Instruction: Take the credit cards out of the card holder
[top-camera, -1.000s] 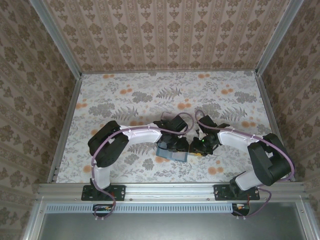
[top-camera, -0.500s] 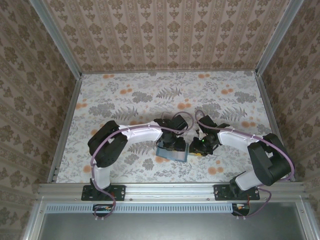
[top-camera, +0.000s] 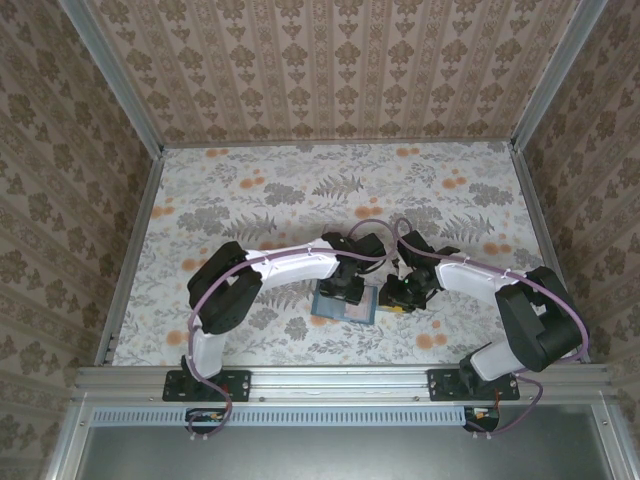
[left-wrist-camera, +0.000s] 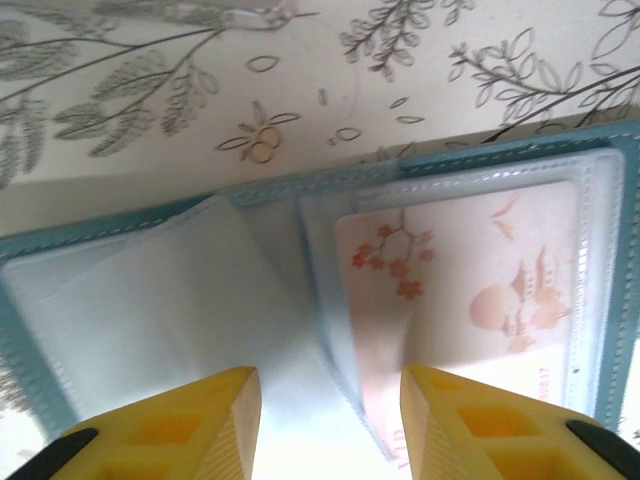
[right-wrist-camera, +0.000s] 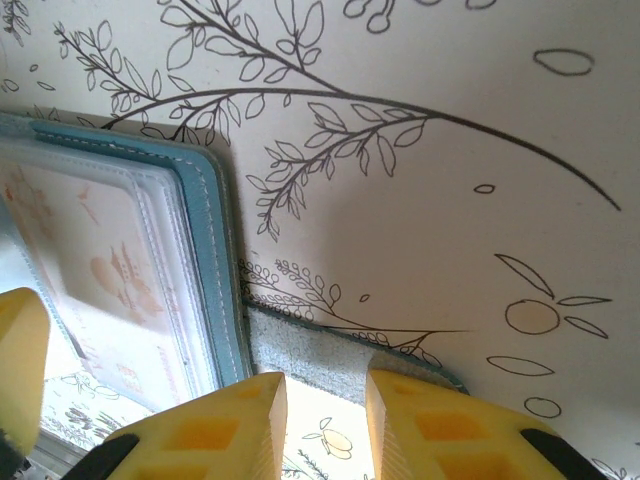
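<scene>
Progress: the card holder (top-camera: 345, 305) lies opened flat on the desk (top-camera: 250, 200), close to the near edge and about midway between the left and right edges. The opening step is judged complete. Extraction is not yet done. In the left wrist view a pale pink card (left-wrist-camera: 470, 280) with a blossom and pagoda print sits fully inside a clear sleeve on the right panel. The opposite sleeve (left-wrist-camera: 180, 290) looks vacant. Whether further cards lie beneath cannot be told. One card lies loose on the desk.

Left hand (top-camera: 348, 285): poised directly over the fold of the holder, fingers moderately apart, holding nothing. In its own camera the left hand (left-wrist-camera: 330, 400) straddles the inner edge of the pink card's sleeve.

Right hand (top-camera: 405, 292): just beside the holder's right edge, fingers narrowly apart. In the right wrist view the right hand (right-wrist-camera: 325, 400) sits at the small grey strap tab (right-wrist-camera: 330, 345). Desk pattern shows through the gap, so no pinch is evident. It may be pressing the tab down, which cannot be confirmed.

Clearance: the two hands stand very near each other over the holder, so room between them is tight. The desk towards the far edge and both far corners offers ample space for laying cards. Little margin lies between the holder and the near edge rail.
</scene>
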